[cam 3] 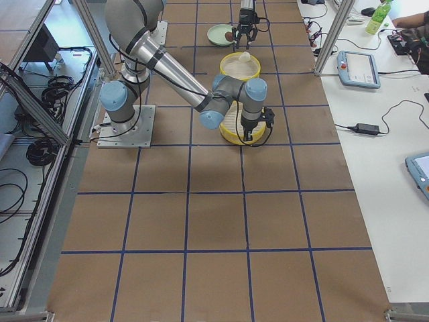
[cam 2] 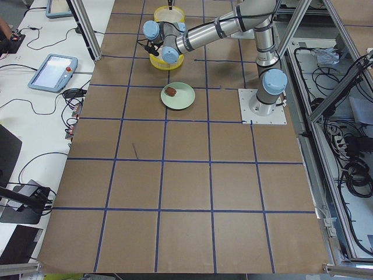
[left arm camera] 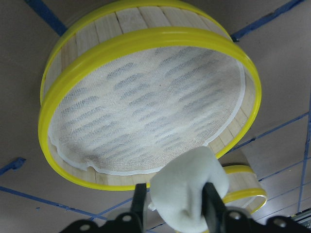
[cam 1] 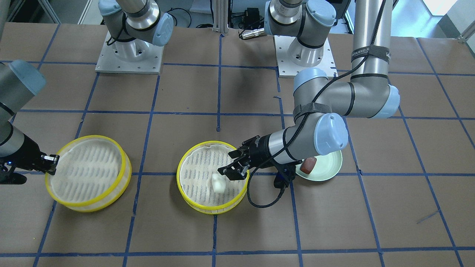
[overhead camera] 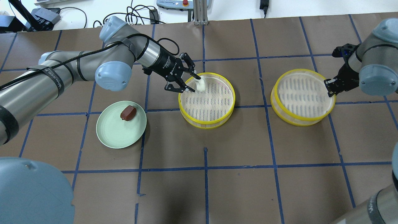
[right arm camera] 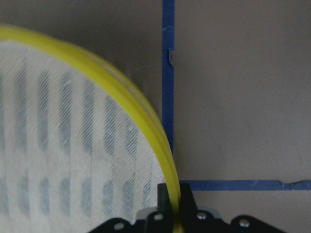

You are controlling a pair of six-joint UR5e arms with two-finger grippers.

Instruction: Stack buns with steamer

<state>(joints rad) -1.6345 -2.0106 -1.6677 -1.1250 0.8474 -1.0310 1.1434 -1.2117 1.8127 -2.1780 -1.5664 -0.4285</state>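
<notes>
Lumpy white bun (left arm camera: 187,189) being released by left gripper (left arm camera: 175,190); right gripper (right arm camera: 175,194) tight on yellow rim of steamer tray (right arm camera: 146,119)

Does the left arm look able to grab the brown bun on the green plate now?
Probably not yet: the left gripper is still releasing the white bun. The brown bun itself lies uncovered on the green plate.

Between the matt black fingers (left arm camera: 212,195), the white bun (left arm camera: 187,189) looks soft, matt; beyond them the steamer tray (left arm camera: 146,39) has wood slats, glossy yellow bands, mesh cloth (left arm camera: 146,107).
</notes>
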